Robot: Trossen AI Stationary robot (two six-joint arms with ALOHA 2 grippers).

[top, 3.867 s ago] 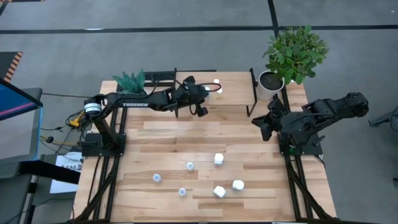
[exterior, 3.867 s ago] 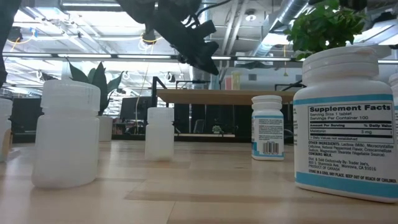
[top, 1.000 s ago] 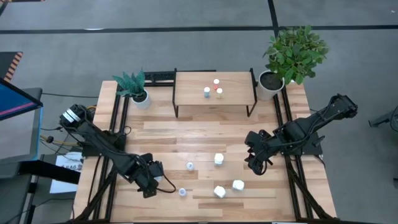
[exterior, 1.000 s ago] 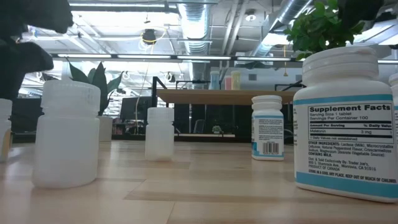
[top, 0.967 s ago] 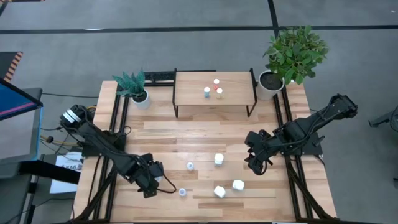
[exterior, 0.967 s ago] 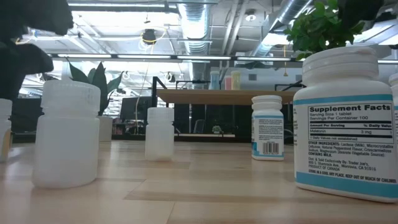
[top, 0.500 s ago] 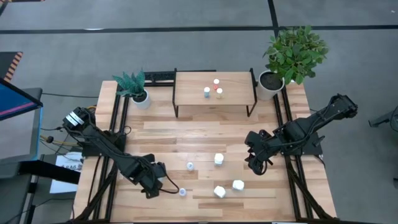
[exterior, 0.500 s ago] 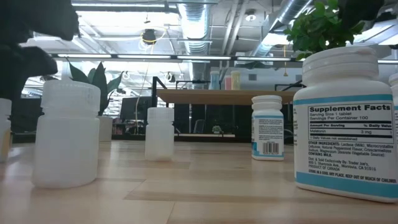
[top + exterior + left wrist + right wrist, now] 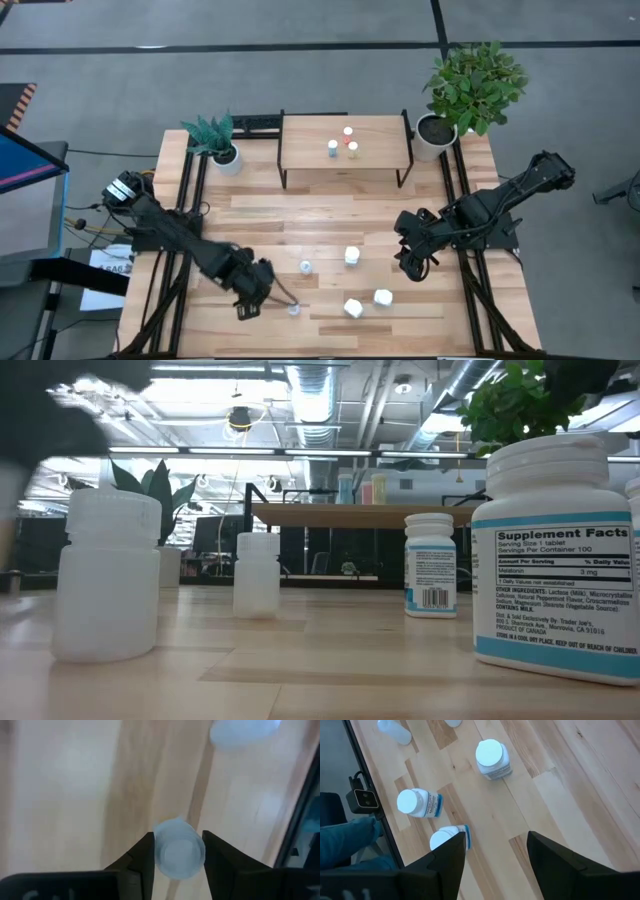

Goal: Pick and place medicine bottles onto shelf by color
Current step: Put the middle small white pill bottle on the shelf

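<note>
While right jaws (image 9: 492,852) gape (idle), left jaws (image 9: 177,855) flanking pale-capped bottle (image 9: 178,854).

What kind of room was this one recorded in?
Probably an open-plan lab or industrial workspace: exposed ceiling ducts, strip lights, and grey floor around a wooden table.

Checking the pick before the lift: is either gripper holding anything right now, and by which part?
The left gripper has its fingers either side of a small pale-blue-capped bottle at the cap; a firm grip cannot be told. The right gripper is open, holding nothing.
</note>
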